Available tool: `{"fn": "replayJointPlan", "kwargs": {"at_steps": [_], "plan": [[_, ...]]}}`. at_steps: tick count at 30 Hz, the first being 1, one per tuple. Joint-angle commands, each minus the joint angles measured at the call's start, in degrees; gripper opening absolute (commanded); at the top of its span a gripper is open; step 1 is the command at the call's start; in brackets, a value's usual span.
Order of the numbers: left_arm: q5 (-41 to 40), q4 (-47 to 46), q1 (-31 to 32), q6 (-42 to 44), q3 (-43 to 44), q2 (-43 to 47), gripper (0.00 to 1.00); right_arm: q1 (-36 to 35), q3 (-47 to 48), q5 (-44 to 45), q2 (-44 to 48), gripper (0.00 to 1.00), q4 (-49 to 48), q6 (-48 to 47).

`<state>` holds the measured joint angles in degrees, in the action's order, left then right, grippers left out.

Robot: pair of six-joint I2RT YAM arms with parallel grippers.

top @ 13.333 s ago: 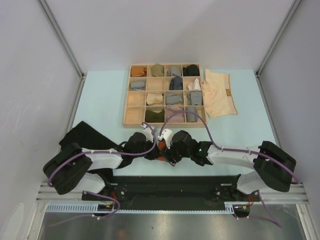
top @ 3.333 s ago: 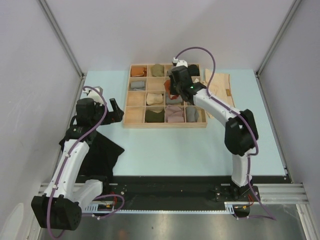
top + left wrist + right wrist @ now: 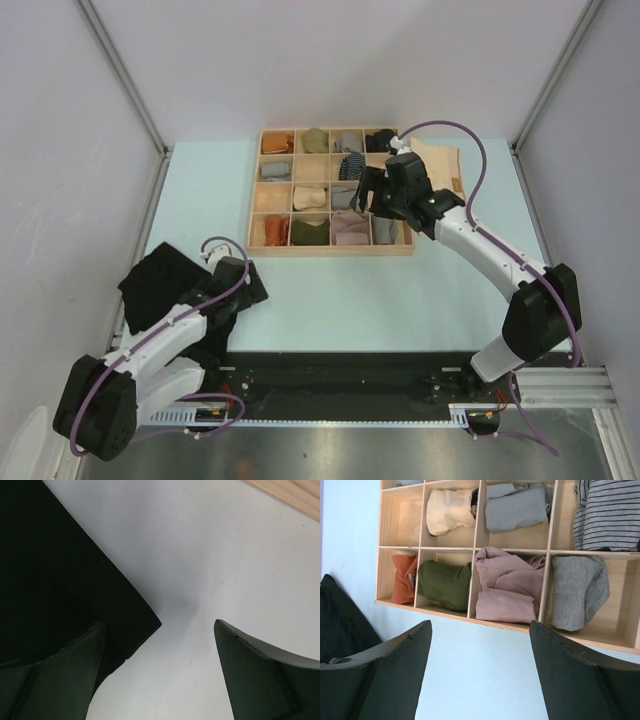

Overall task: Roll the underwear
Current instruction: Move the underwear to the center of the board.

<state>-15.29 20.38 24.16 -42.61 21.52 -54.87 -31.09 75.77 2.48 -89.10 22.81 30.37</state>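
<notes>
Black underwear (image 3: 160, 285) is lying on desk (image 3: 400, 290) at 8 o'clock; left jaws are hovering wide at its corner, likely lining up a grab. Right jaws, wide and empty, are hanging over tray (image 3: 330, 250).

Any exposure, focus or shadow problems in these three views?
Top external: even, sharp, with glare on the metal strip near the bases. Left wrist: black underwear is a detailless dark mass, faint shadow at its corner. Right wrist: tray sharp, colours clear.
</notes>
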Motion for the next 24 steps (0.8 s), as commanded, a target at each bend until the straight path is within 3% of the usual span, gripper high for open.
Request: {"fn": "replayJointPlan", "kwargs": {"at_steps": [1,6,9,15,19,24], "plan": [[1.92,-6.75,1.32,-2.21,-2.0,-3.66,0.92,0.15,-0.36,-1.95,3.14,0.83,-0.22,-0.84],[6.23,-16.75,6.15,-3.88,-2.89,-9.28,0.91,0.15,-0.8,-1.43,3.76,0.83,0.31,-0.93],[6.5,-21.85,12.98,-5.37,0.27,-14.37,0.91,0.68,-0.8,-1.43,4.02,0.83,0.92,-1.37],[9.92,-29.68,22.84,-5.38,13.27,-31.68,0.93,2.69,-0.88,-1.69,5.86,0.83,3.38,-2.68],[11.33,-28.65,29.87,-3.01,24.6,-40.74,0.94,6.12,-0.88,-4.76,7.71,0.82,5.93,-4.09],[11.33,-26.9,31.65,-1.78,29.37,-38.75,0.94,7.62,-1.5,-4.15,10.26,0.81,9.88,-6.72]]}}
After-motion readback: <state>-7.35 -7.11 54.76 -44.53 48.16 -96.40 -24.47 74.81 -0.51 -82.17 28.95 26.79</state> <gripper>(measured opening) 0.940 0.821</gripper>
